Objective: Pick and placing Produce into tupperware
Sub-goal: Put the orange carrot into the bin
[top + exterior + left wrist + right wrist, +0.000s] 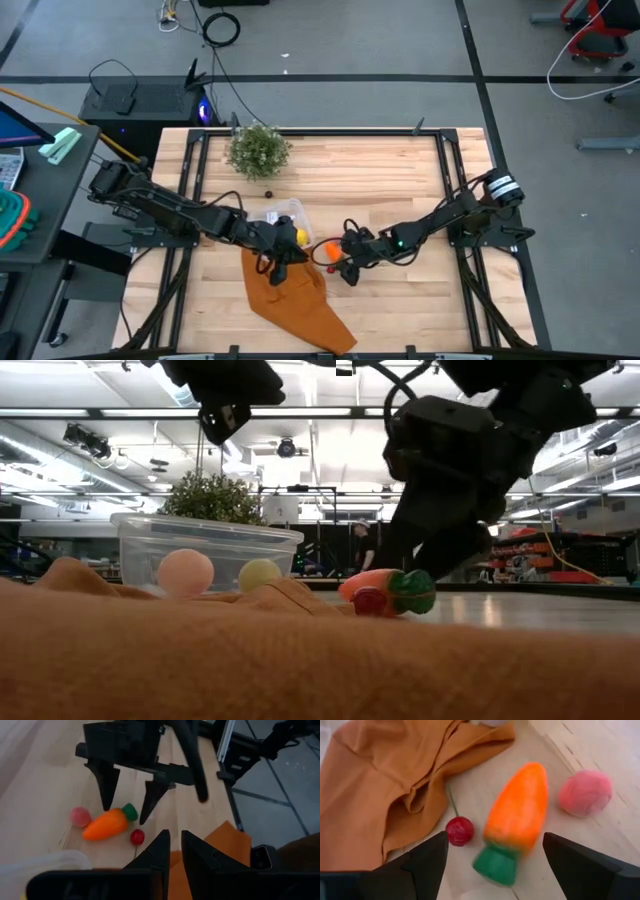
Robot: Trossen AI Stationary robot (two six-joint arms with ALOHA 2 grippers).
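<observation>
While right gripper point(492, 852) hovers, jaws spread either side of carrot point(516, 817), left gripper point(173, 851) waits over orange cloth point(385, 785), jaws pressed nearly together, empty.

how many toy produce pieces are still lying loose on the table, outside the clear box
3: the carrot lies between the right gripper's open fingers, the red cherry lies beside it by the orange cloth, and the pink piece is on its other side. Others may be hidden.

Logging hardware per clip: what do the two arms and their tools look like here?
Both arms are black, jointed, with black cables looped alongside. The right arm carries a white-banded joint near its base. The right tool has two tapered black fingers; the left tool looks alike.
</observation>
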